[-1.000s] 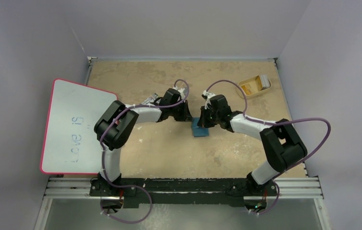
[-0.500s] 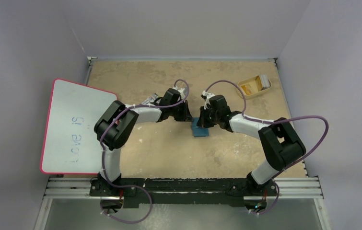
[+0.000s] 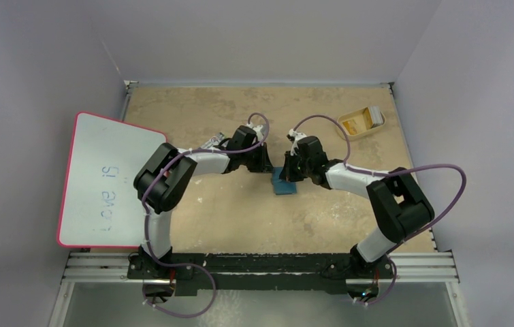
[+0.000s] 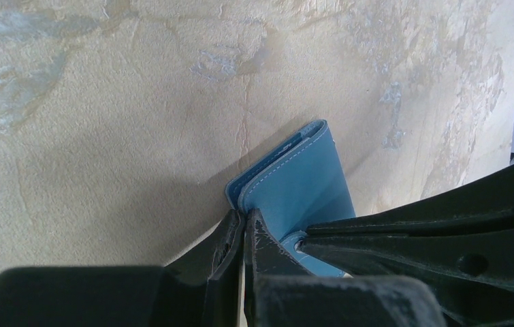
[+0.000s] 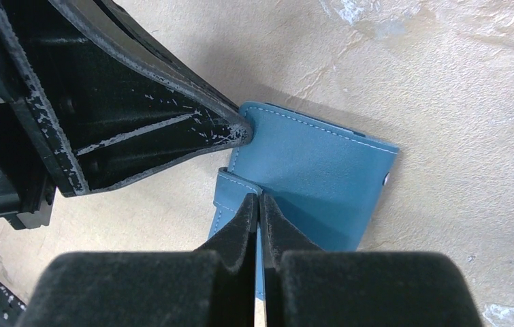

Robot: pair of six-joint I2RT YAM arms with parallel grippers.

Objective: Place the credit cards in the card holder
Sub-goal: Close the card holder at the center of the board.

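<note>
**Card holder closed, no card in it yet**
On the table (image 3: pixel 240 218), the tray (image 3: pixel 342 120) sits well apart from the card holder (image 5: pixel 315 174), off to its far right, and holds the credit cards (image 3: pixel 359 122). Neither arm is near them. The left gripper (image 4: pixel 244 228), fingers pressed together, touches the card holder's corner. The right gripper (image 5: pixel 259 204), fingers closed, seems to pinch its edge flap. Opening looks like the step underway, and every card is yet to be moved.
</note>
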